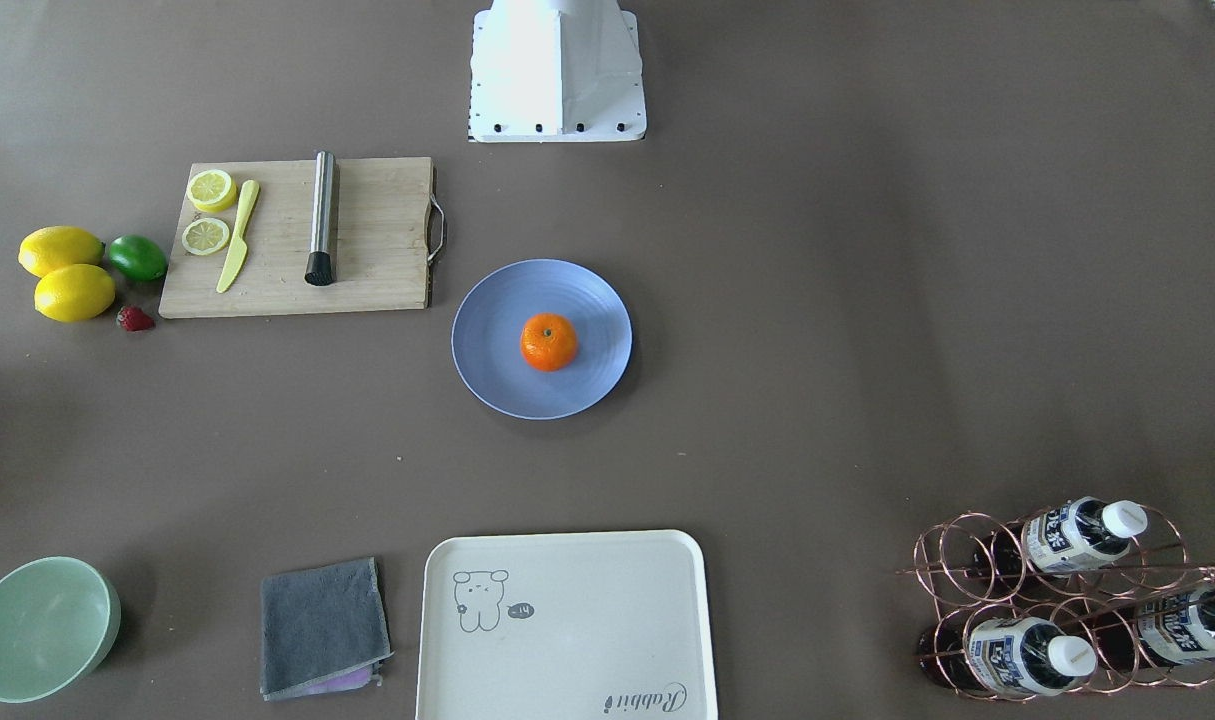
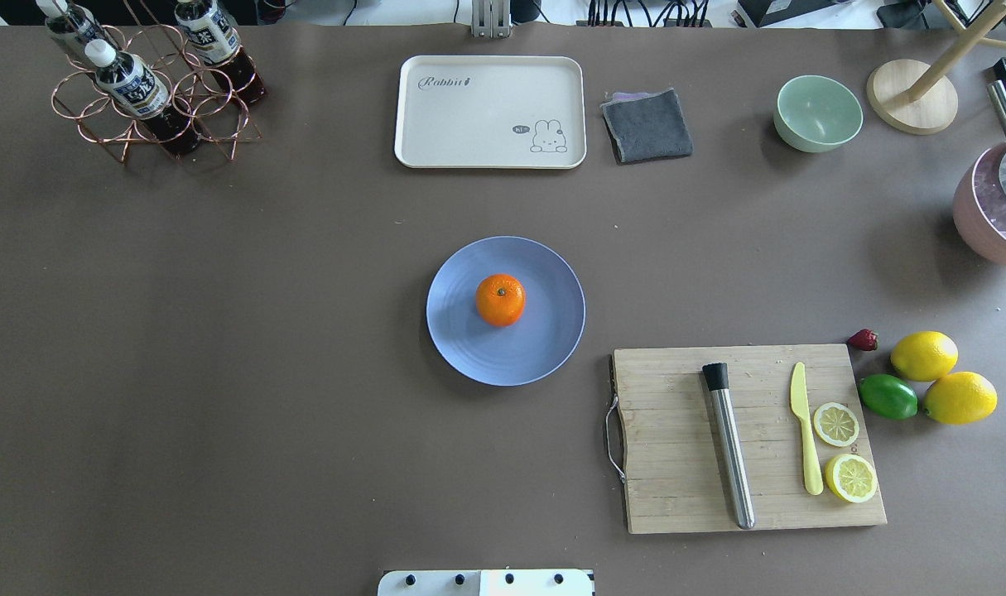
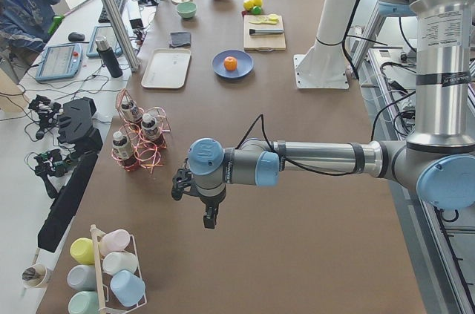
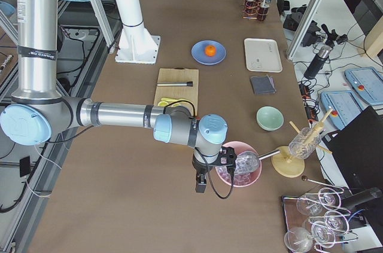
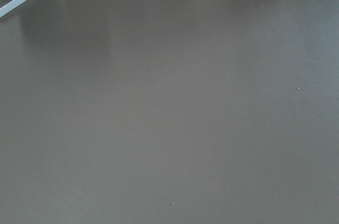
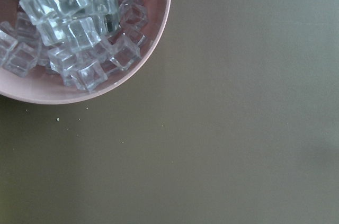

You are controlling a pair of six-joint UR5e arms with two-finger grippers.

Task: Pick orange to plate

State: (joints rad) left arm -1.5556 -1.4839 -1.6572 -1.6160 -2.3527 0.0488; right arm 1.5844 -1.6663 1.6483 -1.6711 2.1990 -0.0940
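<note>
The orange sits in the middle of the periwinkle-blue plate at the table's centre, also seen as the orange on the plate in the front-facing view. Both arms are far from it, out at the two ends of the table. The left gripper hangs over bare table near the bottle rack. The right gripper hangs beside a pink bowl of ice. I cannot tell whether either gripper is open or shut; neither wrist view shows fingers.
A wooden cutting board with a steel muddler, a yellow knife and lemon slices lies right of the plate. Lemons, a lime and a strawberry lie beyond it. A cream tray, grey cloth, green bowl, bottle rack and pink ice bowl line the far side.
</note>
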